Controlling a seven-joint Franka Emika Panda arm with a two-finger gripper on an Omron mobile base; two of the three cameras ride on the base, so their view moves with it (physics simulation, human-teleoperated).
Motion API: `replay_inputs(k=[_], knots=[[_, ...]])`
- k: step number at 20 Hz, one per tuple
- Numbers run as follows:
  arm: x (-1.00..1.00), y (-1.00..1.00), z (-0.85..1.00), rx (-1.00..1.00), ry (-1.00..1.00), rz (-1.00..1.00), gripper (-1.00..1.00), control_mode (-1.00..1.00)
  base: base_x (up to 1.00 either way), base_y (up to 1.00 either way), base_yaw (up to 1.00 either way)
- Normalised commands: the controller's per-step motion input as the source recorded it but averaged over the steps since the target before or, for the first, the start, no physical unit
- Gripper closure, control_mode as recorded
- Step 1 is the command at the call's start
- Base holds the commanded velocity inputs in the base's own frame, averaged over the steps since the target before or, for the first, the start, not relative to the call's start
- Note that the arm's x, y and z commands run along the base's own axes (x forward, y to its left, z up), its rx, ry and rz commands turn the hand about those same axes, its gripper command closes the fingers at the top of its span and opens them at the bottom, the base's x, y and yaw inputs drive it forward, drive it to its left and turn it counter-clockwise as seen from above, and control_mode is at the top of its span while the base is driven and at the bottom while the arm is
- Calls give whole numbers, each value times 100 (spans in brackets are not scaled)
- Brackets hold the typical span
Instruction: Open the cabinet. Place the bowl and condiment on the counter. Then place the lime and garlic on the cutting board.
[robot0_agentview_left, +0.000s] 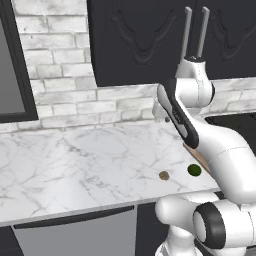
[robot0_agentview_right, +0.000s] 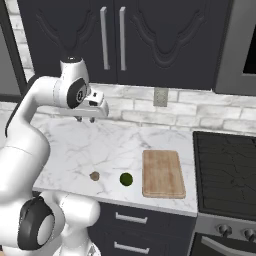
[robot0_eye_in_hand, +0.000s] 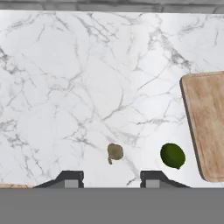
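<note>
The black cabinet has both carved doors shut, its silver bar handles side by side; the bowl and condiment are hidden. My gripper hangs above the marble counter, pointing down, open with nothing between its fingers. In the hand view the gripper sits just short of the tan garlic, with the dark-green lime to its right. Both lie near the counter's front edge, garlic left of lime. The wooden cutting board lies bare right of the lime.
A black stovetop adjoins the counter right of the board. A dark-framed window is at the far left and a wall outlet sits in the brick backsplash. Drawers run under the counter edge.
</note>
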Motion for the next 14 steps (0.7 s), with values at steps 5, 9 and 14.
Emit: replay_inputs(k=[5, 9, 14], knots=[[-3, 0, 4, 2, -13, 0, -100, -100, 0, 0, 0], [-12, -1, 16, 1, -31, 0, -100, -100, 0, 0, 0], [-3, -7, 11, 0, -35, -1, -100, -100, 0, 0, 0]])
